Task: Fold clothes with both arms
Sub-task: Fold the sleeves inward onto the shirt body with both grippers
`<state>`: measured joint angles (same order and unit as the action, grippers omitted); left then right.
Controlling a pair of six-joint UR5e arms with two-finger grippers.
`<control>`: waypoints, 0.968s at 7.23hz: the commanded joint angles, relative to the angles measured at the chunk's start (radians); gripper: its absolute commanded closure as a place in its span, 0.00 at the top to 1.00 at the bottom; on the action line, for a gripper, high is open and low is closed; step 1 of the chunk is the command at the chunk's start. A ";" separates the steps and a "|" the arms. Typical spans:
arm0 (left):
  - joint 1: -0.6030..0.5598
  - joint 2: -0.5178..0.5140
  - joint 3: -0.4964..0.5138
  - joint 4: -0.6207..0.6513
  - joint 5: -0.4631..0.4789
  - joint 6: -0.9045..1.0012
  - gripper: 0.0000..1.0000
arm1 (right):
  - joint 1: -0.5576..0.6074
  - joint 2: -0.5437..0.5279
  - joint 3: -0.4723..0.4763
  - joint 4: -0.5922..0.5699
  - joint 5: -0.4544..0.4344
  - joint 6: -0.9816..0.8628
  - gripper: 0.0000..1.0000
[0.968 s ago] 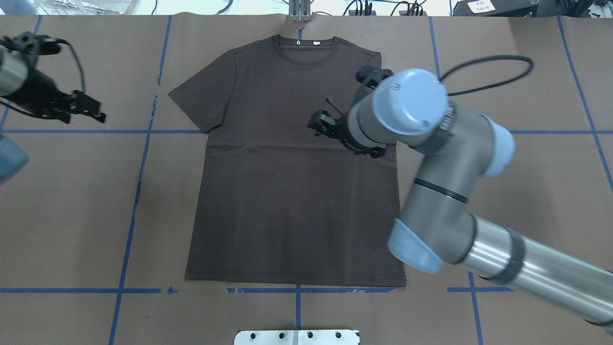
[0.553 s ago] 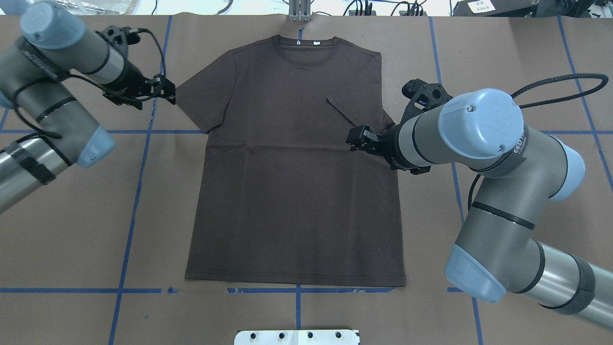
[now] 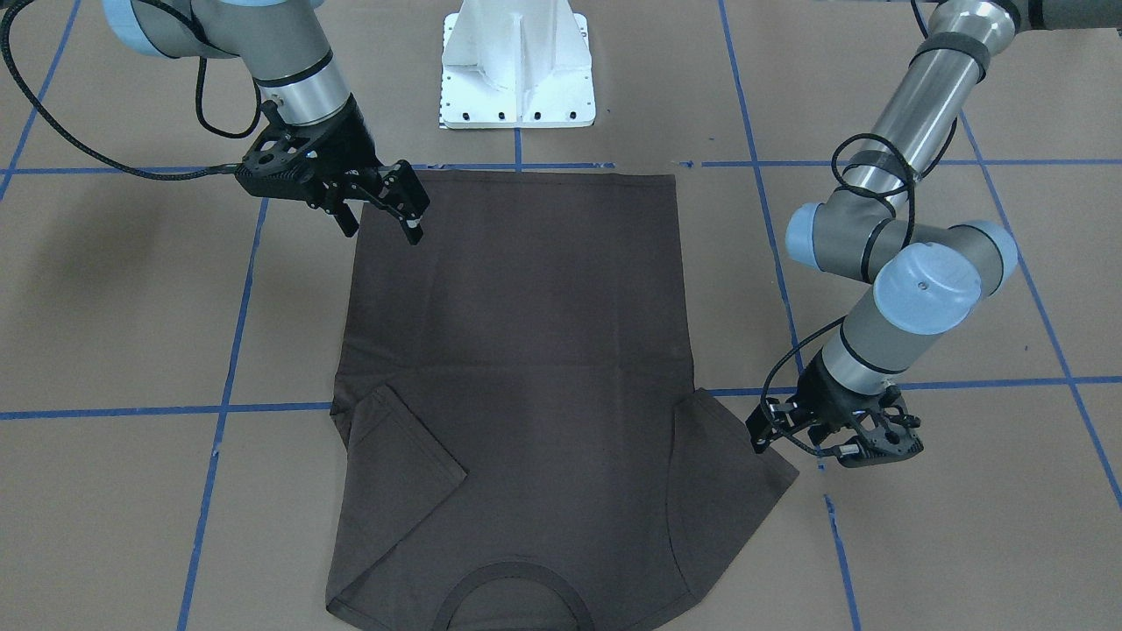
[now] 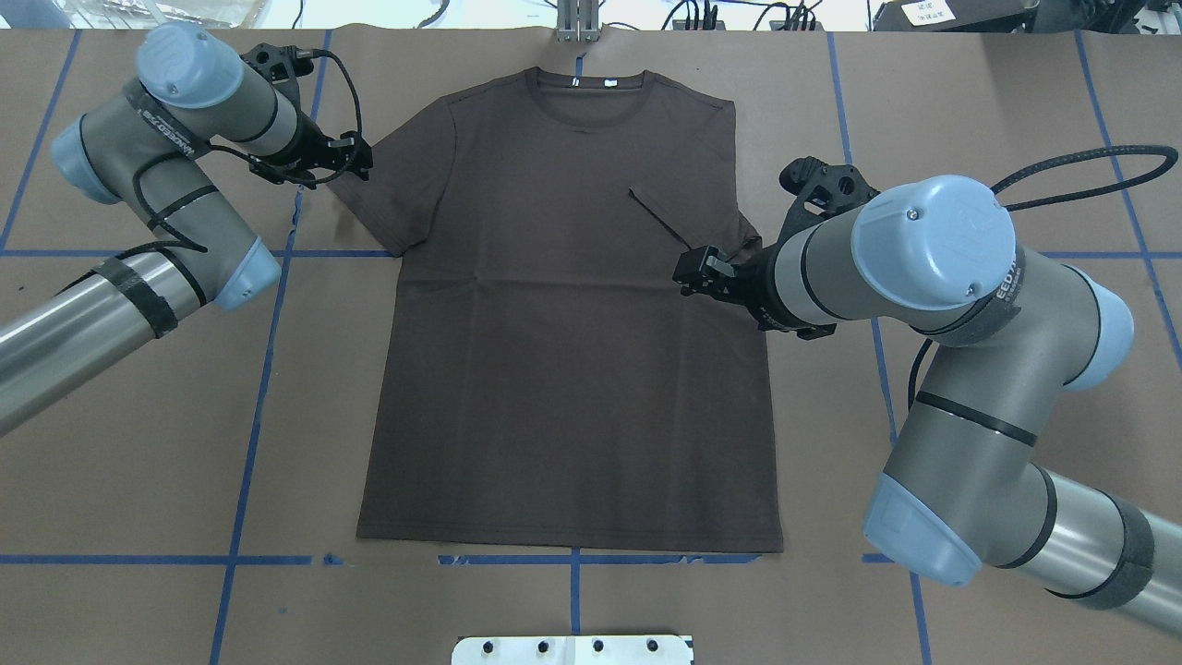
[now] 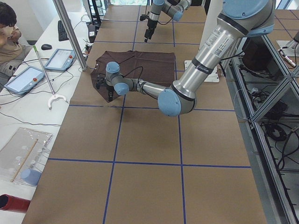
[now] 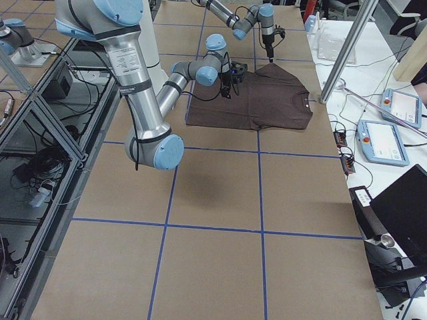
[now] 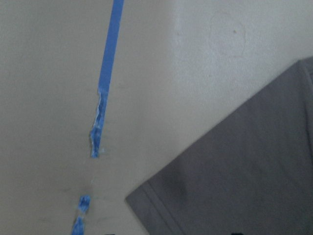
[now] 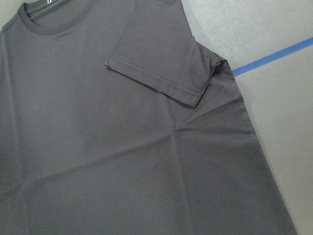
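Observation:
The dark brown T-shirt (image 4: 563,369) lies flat, collar at the far edge (image 3: 517,350). Its right sleeve (image 4: 702,203) is folded inward over the chest, as the right wrist view (image 8: 161,54) also shows. Its left sleeve (image 4: 388,194) lies spread out. My left gripper (image 4: 362,159) is open and empty, low at that sleeve's outer edge (image 3: 759,431); the left wrist view shows the sleeve corner (image 7: 244,171). My right gripper (image 4: 693,268) is open and empty, raised above the shirt's right side (image 3: 408,206).
Brown paper with blue tape lines (image 4: 268,369) covers the table. The white pedestal base (image 3: 517,70) stands at the near edge, a metal post (image 4: 577,23) at the far edge. Tablets and a person (image 5: 7,28) are beyond the table.
My left arm swung in from the far left to the left sleeve's edge. My right gripper drew back from the chest to the shirt's right side, then held still.

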<state>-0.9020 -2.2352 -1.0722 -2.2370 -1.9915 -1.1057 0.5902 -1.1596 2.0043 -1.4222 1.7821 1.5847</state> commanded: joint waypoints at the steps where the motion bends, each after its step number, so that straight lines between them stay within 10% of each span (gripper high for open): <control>1: 0.008 -0.015 0.055 -0.024 0.019 0.000 0.72 | -0.004 0.001 -0.005 0.002 0.000 -0.002 1.00; 3: 0.006 -0.023 0.066 -0.027 0.023 0.000 0.62 | -0.007 0.001 -0.007 0.002 -0.001 -0.002 1.00; 5: 0.006 -0.027 0.067 -0.027 0.037 0.000 0.00 | -0.010 -0.003 -0.009 0.002 -0.012 -0.002 1.00; 7: 0.000 -0.055 0.052 -0.027 0.031 -0.011 0.00 | -0.013 -0.003 -0.012 0.002 -0.013 -0.002 1.00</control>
<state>-0.8972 -2.2696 -1.0102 -2.2640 -1.9569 -1.1096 0.5788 -1.1616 1.9943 -1.4205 1.7710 1.5830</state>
